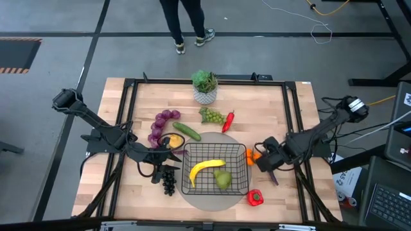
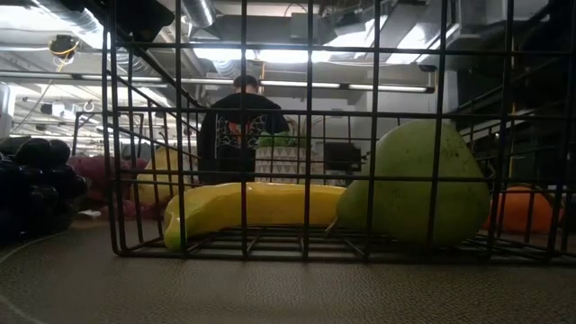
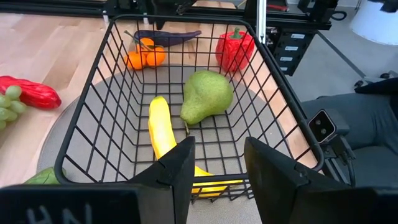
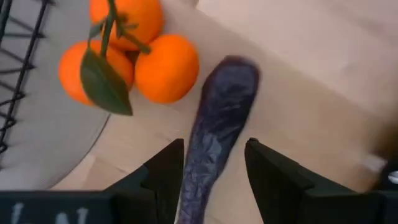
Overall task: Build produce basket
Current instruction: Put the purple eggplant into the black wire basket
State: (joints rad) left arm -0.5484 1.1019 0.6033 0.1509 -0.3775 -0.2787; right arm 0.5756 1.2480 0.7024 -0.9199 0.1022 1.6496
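A: Our right gripper (image 4: pixel 208 171) hangs with its fingers apart astride the eggplant (image 4: pixel 214 137), gripping nothing; the oranges (image 4: pixel 127 59) lie just beside it, outside the basket (image 1: pixel 215 168).

B: Our left gripper (image 3: pixel 214 165) is spread too and empty, at the basket's left rim. Inside we see the banana (image 1: pixel 205 168) and pear (image 1: pixel 223 179). Black grapes (image 1: pixel 169 181) sit near us; a red pepper (image 1: pixel 255 197) lies past the far corner.
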